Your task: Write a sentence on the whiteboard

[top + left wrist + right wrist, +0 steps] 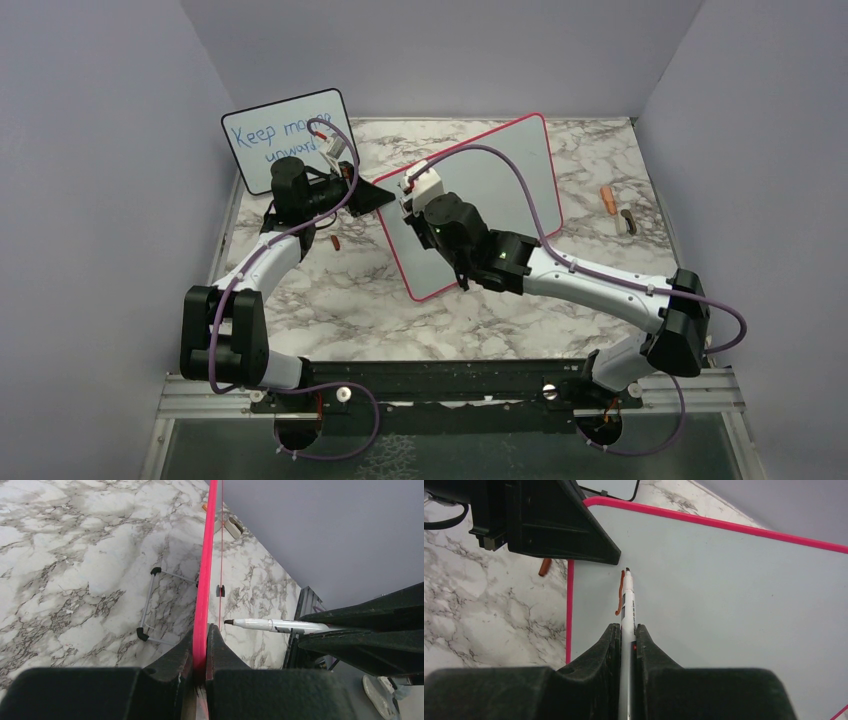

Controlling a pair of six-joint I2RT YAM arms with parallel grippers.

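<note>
Reddish-brown ink marks the whiteboard (724, 605). The sentence (619, 592) consists of one short vertical stroke, just left of the marker (628, 592) tip and ahead of the jaws of the right gripper (626, 630).

- **Right jaws:** closed narrow on the marker barrel, tip pointing forward. The tip is at or very near the white surface; contact cannot be confirmed.
- **Left gripper (200, 632):** jaws clamped on the board's pink frame edge, holding it where it stands tilted on the marble table (350, 290).

Step in hand, by judgement: the first letter, with nearly all of the writing yet to do. The next move calls for light, even tip pressure and travel rightward from the stroke, with the left clamp bracing the board against the push.

A small orange piece (544, 567) lies on the table left of the right jaws. A smaller black-framed board (285, 135) with blue writing stands beyond the left gripper.
</note>
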